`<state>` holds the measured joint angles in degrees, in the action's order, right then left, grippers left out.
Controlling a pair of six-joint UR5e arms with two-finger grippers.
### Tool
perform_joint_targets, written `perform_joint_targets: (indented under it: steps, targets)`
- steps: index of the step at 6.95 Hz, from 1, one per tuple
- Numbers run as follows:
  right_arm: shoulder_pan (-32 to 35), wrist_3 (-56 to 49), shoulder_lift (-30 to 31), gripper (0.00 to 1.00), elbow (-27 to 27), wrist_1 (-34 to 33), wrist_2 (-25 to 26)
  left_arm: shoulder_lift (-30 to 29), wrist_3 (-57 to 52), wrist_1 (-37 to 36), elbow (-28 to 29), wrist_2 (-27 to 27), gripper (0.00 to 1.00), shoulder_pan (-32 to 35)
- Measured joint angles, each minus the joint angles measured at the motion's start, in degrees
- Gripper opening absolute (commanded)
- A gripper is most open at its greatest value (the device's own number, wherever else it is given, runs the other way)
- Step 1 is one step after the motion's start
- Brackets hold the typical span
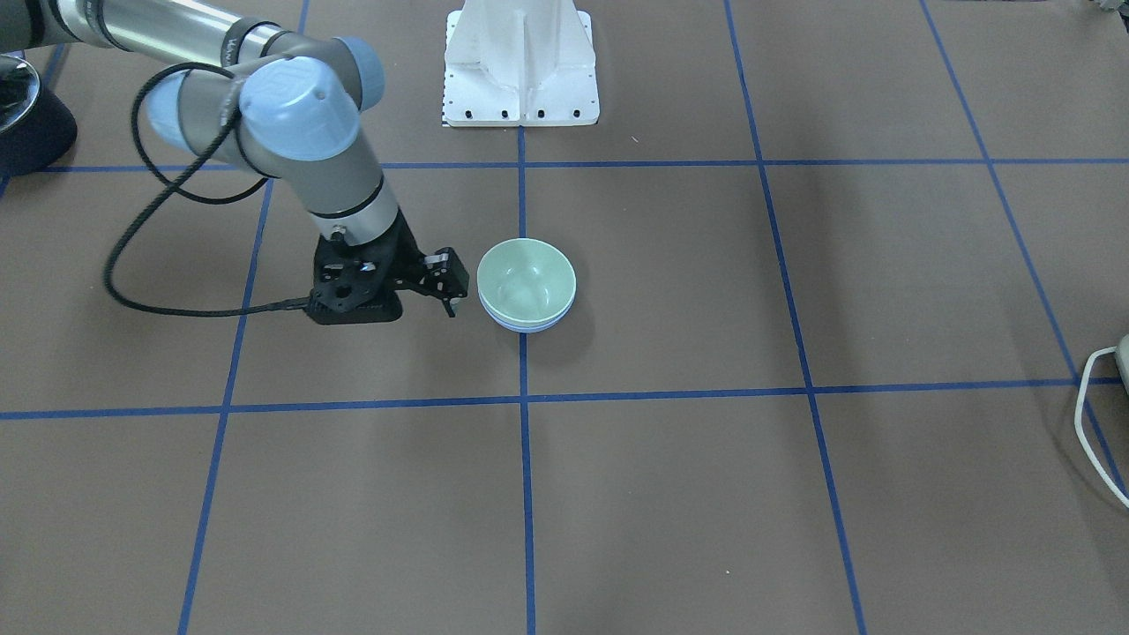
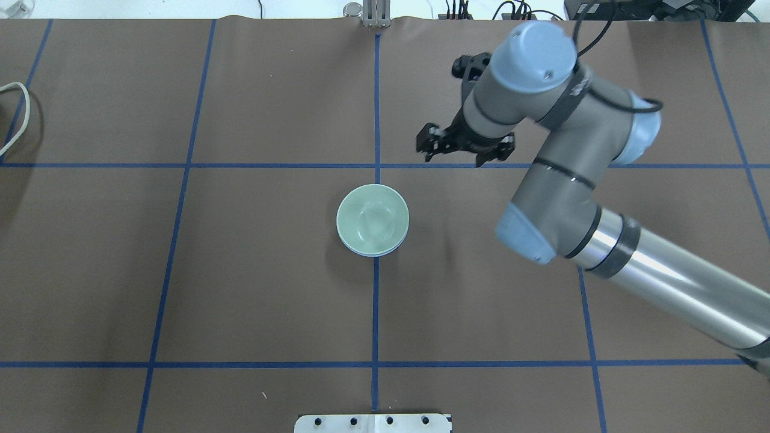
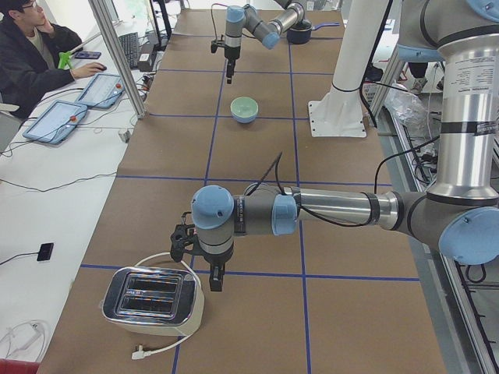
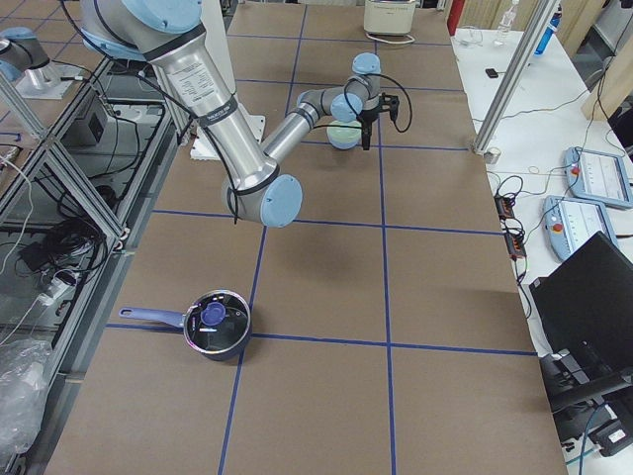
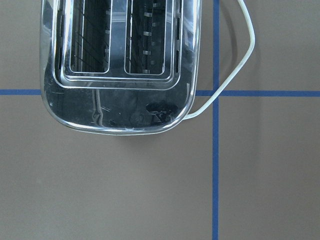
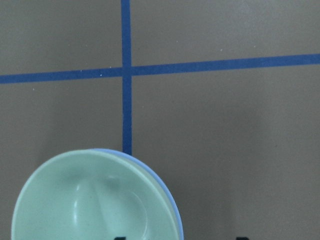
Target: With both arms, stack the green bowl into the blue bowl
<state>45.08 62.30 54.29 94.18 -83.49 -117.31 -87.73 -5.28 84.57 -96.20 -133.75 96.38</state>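
The green bowl (image 1: 527,280) sits inside the blue bowl (image 1: 529,324), and the two stand as one stack in the middle of the tabletop (image 1: 706,494). Of the blue bowl only a thin edge shows around the green one. The green bowl itself holds nothing.

The right gripper (image 2: 463,153) hangs near the stack, a little to one side and raised. Its fingers are wide apart and it grips nothing. The main risk is probably here: the bowls look light and smooth, so if this arm moves low across the stack, a finger could catch the rim and push both bowls or tip the green one out. It is also hard to tell whether the green bowl is fully seated.

The left gripper (image 3: 214,280) is well apart from the bowls, just beside a toaster (image 3: 152,300). Whether it is open cannot be told. A careless move there could knock the toaster, whose slots look empty.

A pot (image 4: 218,327) with its lid on stands well apart, its contents hidden.
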Motion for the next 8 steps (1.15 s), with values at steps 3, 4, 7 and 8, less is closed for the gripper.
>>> perform_joint_targets:
  steps: [3, 4, 7, 8]
  targets:
    - [18.4, -28.4, 7.5, 1.00, -0.5, -6.9, -7.5, -0.5, 2.4, 0.5, -0.6, 0.0, 0.99, 0.0]
    - [23.3, -37.2, 10.5, 1.00, -0.5, -9.1, -8.3, -0.6, 3.5, 1.0, -0.8, 0.0, 0.99, 0.0]
    - [35.9, -56.8, 23.8, 1.00, -0.1, -10.0, -11.5, -0.7, 4.2, 2.9, -0.7, 0.0, 0.99, 0.0]
    - [39.1, -60.9, 27.8, 1.00, 0.0, -9.9, -11.9, -0.6, 4.2, 4.1, -0.7, 0.0, 0.99, 0.0]
